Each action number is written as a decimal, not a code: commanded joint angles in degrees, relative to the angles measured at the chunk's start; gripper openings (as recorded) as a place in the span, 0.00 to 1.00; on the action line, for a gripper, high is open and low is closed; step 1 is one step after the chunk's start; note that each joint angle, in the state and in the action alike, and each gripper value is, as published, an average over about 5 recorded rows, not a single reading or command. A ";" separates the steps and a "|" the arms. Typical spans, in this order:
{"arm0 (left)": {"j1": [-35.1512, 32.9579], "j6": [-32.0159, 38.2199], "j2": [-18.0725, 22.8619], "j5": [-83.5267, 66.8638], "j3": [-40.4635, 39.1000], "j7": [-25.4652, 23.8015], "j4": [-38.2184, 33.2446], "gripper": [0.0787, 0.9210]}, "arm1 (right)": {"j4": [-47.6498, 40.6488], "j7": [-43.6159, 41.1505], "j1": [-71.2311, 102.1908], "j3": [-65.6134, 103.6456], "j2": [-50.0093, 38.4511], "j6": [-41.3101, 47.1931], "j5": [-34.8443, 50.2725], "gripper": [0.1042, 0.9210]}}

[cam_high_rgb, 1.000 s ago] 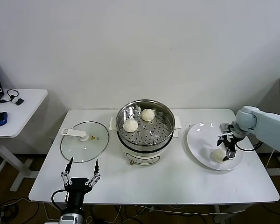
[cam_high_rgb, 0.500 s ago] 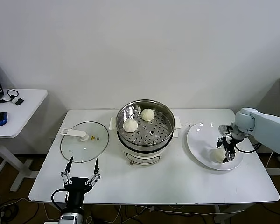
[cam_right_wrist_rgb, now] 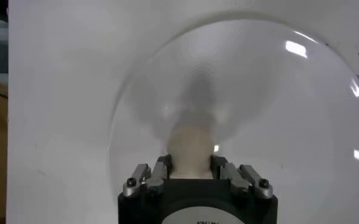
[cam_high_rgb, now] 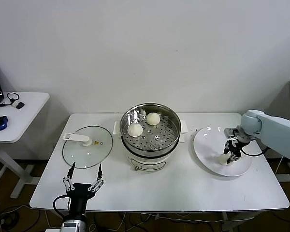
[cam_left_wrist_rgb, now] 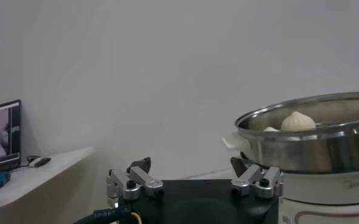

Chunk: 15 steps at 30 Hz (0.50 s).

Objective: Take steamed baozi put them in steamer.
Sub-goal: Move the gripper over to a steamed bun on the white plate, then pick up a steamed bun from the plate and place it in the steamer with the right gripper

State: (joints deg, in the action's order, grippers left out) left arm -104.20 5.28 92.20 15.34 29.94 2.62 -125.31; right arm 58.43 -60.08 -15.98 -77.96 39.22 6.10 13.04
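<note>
At the table's point(cam_high_rgb: 159, 193) near left edge the left gripper point(cam_high_rgb: 84, 180) hangs idle with its fingers point(cam_left_wrist_rgb: 134, 181) spread wide apart, holding and touching nothing; the glass lid point(cam_high_rgb: 87, 146) lies flat just beyond it, toward the left edge.

On the right side of the table sits the round white plate point(cam_high_rgb: 208, 140). One steamed baozi point(cam_high_rgb: 224, 158) rests on it, on the half nearer the right edge. The right gripper point(cam_high_rgb: 229, 152) reaches down over the plate and is clamped on this bun: in the right wrist view the cream dough point(cam_right_wrist_rgb: 191, 149) fills the gap between the two fingers point(cam_right_wrist_rgb: 157, 172), which press against its sides, and the bun sticks out past the fingertips toward the plate's middle. Whether the bun is touching the plate or just clear of it, I cannot tell.

In the middle of the table, a little toward the far edge, stands the steamer point(cam_high_rgb: 151, 151), lid off. Two more buns lie on its perforated tray: one point(cam_high_rgb: 135, 129) toward the left wall, the other point(cam_high_rgb: 153, 118) farther back, near the centre. They sit close together without touching.

Beyond the table's left edge, well apart, is a small side desk point(cam_high_rgb: 19, 116).
</note>
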 commanded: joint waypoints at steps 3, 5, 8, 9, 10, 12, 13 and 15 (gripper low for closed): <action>-0.07 -0.09 1.23 -0.01 -0.08 -0.04 -0.34 0.88 | 4.70 -0.29 -10.75 -7.86 -0.18 -0.01 3.34 0.44; -0.03 -0.11 1.17 0.00 -0.16 -0.05 -0.41 0.88 | 6.40 -0.40 -13.90 -10.10 -0.17 0.01 4.29 0.45; 0.03 -0.19 1.07 -0.01 -0.27 -0.08 -0.65 0.88 | 9.29 -0.54 -18.94 -13.37 0.00 0.10 5.75 0.46; 0.05 -0.23 1.04 -0.03 -0.29 -0.09 -0.74 0.88 | 10.36 -0.58 -20.73 -14.52 0.10 0.12 6.24 0.46; 0.07 -0.27 1.00 -0.06 -0.30 -0.10 -0.83 0.88 | 11.62 -0.63 -22.73 -15.85 0.28 0.14 6.82 0.46; 0.08 -0.34 0.88 -0.14 -0.30 -0.12 -0.99 0.88 | 14.42 -0.70 -26.75 -18.55 0.77 0.10 7.94 0.46; 0.08 -0.35 0.80 -0.19 -0.30 -0.13 -1.04 0.88 | 15.80 -0.73 -28.51 -19.66 1.08 -0.05 8.29 0.46; 0.06 -0.33 0.63 -0.34 -0.32 -0.11 -1.11 0.88 | 18.36 -0.77 -31.79 -21.30 1.88 -0.85 8.69 0.46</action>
State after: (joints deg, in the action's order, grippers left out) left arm -104.14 4.99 92.20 15.19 29.67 2.52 -126.26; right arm 66.70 -60.74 -31.35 -88.92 39.83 6.03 18.07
